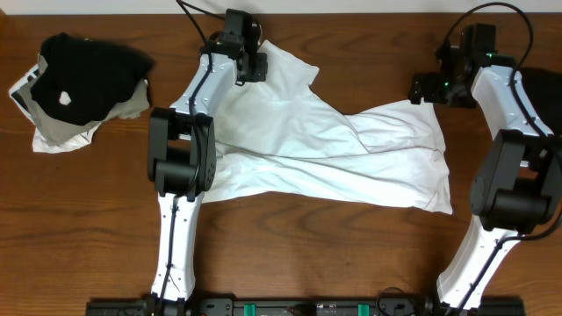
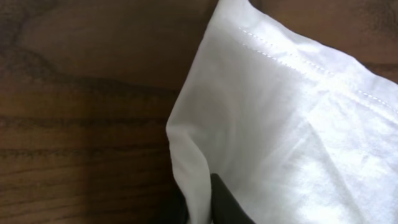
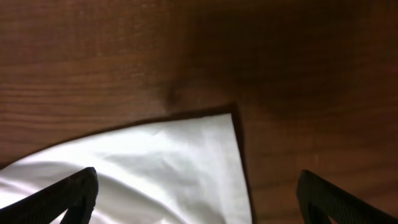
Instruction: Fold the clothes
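**A:** The left pincer is closed on a far corner of the white T-shirt. In its wrist view we see the cloth pinched between the dark fingers, and the stitched hem runs above them.

**B:** And the right pincer?

**A:** Its jaws stand wide apart, one at each side of its wrist view. It hovers over the other far corner of the shirt and holds nothing.

**B:** Where do we find the shirt itself?

**A:** It lies in the middle of the wooden table, between the two arms and stretched from left to right. It is wrinkled, and one part is thrown diagonally over the rest. We see no print on the side that faces up.

**B:** So how far are we?

**A:** We judge that we are near the beginning. No clean fold is made and the edges do not line up. One corner is gripped and the second is not yet taken. The flattening and all the folds are left to do.

**B:** And the black garment at the far left?

**A:** It sits on a small pile of other cloth, well apart from the shirt, and neither arm touches it.
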You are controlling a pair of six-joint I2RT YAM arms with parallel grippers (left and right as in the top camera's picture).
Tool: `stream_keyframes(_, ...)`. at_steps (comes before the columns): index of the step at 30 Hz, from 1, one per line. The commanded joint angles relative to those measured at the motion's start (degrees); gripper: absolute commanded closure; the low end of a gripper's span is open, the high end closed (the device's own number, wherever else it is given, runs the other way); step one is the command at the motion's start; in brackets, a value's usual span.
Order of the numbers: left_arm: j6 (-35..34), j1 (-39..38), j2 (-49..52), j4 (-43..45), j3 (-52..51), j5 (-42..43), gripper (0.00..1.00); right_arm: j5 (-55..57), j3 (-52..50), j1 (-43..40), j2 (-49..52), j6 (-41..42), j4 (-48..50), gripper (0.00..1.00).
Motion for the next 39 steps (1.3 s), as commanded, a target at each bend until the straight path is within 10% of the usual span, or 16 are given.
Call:
stream_keyframes(1,0.2,0.2,-0.2,-0.3,1.3,0.6,0.93,0.1,0.8,-0.7,2.8,-3.3,1.1,0.01)
stream_keyframes(15,0.2,0.2,-0.2,-0.3,1.3,0.6,0.94,-3.0,0.8,-0.5,8.1,-3.7,4.3,0.04)
stream_keyframes(33,0.2,0.2,-0.3,-0.3,1.3,0.6,0.94,-2.9,1.0,-0.2,8.0,-1.9,3.2,0.98)
stream_keyframes(39,0.3,0.2,-2.3,-0.7,1.3,0.6,0.94,-2.9,5.4,-0.3,7.8,-1.5,-1.9,0.99)
